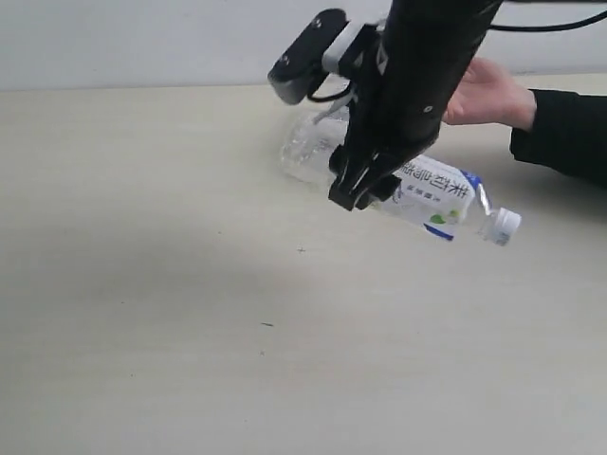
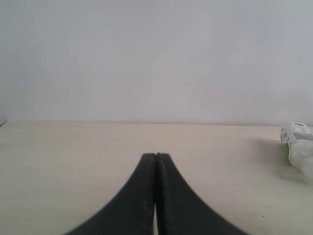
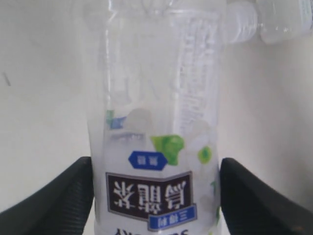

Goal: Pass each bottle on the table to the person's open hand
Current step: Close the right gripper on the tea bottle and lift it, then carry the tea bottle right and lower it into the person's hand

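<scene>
We see a clear white-capped bottle (image 1: pixel 438 197) lying on its side between the fingers of the right tool (image 1: pixel 365 194), which has closed against both its sides at the white label with green spots and blue accents. Its cap (image 1: pixel 507 226) points away from the arm. We cannot tell whether it holds liquid, but it is off the surface (image 1: pixel 142 303). The right wrist view shows a second bottle (image 3: pixel 286 19) just beyond it. The left wrist view shows a distant bottle (image 2: pixel 297 144) on its side, well apart from the left tool (image 2: pixel 156 164), whose fingers press together on nothing. An open hand (image 1: pixel 486 95) in a dark sleeve (image 1: pixel 569 142) rests behind the arm. The surface is cream-beige with tiny dark specks, and the wall (image 2: pixel 146 58) is plain and pale.
</scene>
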Robot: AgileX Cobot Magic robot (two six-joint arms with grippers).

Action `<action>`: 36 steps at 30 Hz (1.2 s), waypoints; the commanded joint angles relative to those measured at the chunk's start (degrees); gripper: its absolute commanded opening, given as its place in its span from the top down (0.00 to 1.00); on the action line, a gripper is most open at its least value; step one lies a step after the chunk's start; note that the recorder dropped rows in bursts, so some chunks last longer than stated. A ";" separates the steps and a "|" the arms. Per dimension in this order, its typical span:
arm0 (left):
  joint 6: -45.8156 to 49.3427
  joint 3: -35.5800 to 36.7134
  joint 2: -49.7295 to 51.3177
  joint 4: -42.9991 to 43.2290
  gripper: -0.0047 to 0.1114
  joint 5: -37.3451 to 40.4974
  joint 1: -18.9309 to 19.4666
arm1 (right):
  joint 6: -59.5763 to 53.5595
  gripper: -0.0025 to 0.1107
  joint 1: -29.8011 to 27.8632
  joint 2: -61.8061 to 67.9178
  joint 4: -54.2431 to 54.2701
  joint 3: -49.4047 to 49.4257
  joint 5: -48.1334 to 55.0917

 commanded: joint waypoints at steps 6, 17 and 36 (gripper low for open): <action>0.04 -0.03 -0.39 -0.15 0.96 -0.24 -0.15 | 19.62 0.98 -0.37 -14.55 -10.75 -1.24 7.76; 0.04 -0.03 -0.39 -0.15 0.96 -0.24 -0.15 | 23.22 0.98 -13.53 -13.57 -2.62 -5.56 8.80; 0.04 -0.03 -0.39 -0.15 0.96 -0.24 -0.15 | 20.60 0.98 -17.74 12.34 -1.52 -25.73 9.47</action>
